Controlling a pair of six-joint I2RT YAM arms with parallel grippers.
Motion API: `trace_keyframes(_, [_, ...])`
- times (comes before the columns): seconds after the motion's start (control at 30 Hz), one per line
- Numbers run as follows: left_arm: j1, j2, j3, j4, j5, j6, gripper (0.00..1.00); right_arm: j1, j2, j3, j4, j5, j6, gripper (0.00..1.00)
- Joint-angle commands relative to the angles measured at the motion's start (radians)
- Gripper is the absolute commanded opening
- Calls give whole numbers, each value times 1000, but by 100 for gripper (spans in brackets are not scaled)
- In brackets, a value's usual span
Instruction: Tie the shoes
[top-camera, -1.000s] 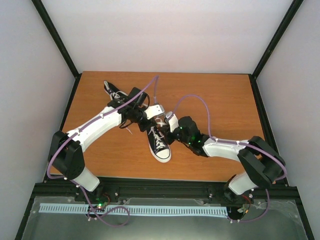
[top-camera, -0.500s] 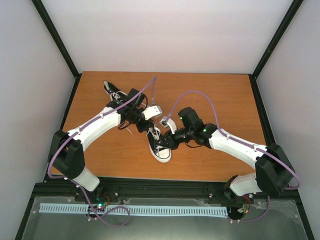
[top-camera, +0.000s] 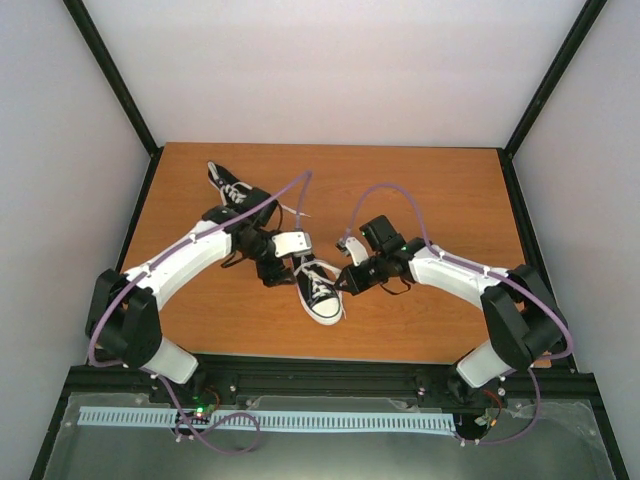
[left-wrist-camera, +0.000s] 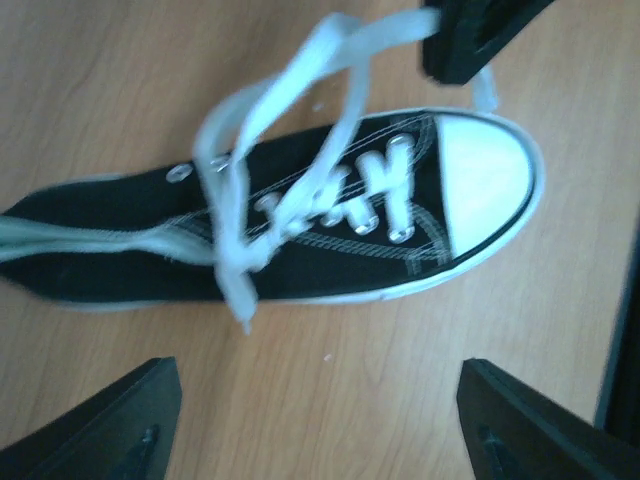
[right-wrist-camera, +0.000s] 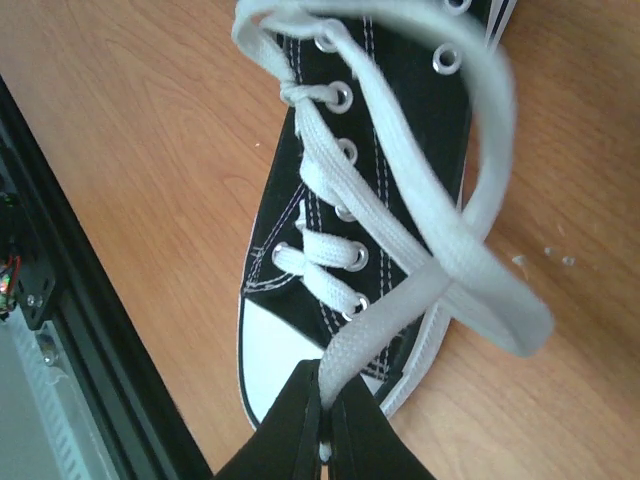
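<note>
Pinches one white lace (right-wrist-camera: 430, 270) in the right gripper (right-wrist-camera: 325, 395), fingers closed narrow on it just past the toe cap. Lifts that strand clear of the eyelets, probably to hold a loop open for the other side. Spreads the left gripper (left-wrist-camera: 320, 420) wide, holding nothing, just left of the near shoe (top-camera: 318, 290), likely set to take the loose loop. Leaves this shoe mid-table (top-camera: 440, 190), toe toward the near edge; far shoe (top-camera: 228, 183) at far left, well apart.
</note>
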Motion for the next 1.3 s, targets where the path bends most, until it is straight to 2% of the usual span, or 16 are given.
trace_keyframes(0.0, [55, -32, -56, 42, -102, 109, 72, 2, 27, 49, -6, 20, -64, 3])
trace_keyframes(0.07, [55, 3, -117, 134, -121, 100, 59, 2, 33, 46, 3, 20, -71, 3])
trace_keyframes(0.17, [55, 73, -129, 219, -81, 46, 52, 1, 35, 46, 19, 21, -75, 3])
trace_keyframes(0.4, [43, 139, -167, 455, -46, -49, 65, -1, 38, 44, 31, 31, -81, 3])
trace_keyframes(0.47, [38, 155, -154, 459, -37, -63, 65, -2, 39, 41, 33, 32, -83, 3])
trace_keyframes(0.57, [29, 180, -144, 467, -47, -78, 56, -5, 34, 33, 41, 31, -82, 3])
trace_keyframes(0.63, [26, 197, -135, 450, -43, -75, 48, -9, 30, 28, 44, 30, -82, 3])
trace_keyframes(0.73, [24, 204, -130, 422, -24, -70, 29, -20, 22, 22, 47, 31, -82, 3])
trace_keyframes(0.8, [24, 192, -129, 412, -5, -65, 8, -30, 16, 17, 51, 29, -81, 3])
trace_keyframes(0.83, [24, 182, -130, 379, -5, -64, 2, -36, 14, 17, 51, 29, -81, 3])
trace_keyframes(1.0, [68, 43, -132, 252, -140, -73, 1, -91, -18, -4, 46, 63, -68, 3])
trace_keyframes(1.17, [141, -122, -155, 54, -269, -41, 1, -206, -53, -63, 75, 128, -7, 3])
trace_keyframes(1.27, [191, -161, -173, -83, -358, -75, 1, -259, -74, -103, 90, 171, 48, 3])
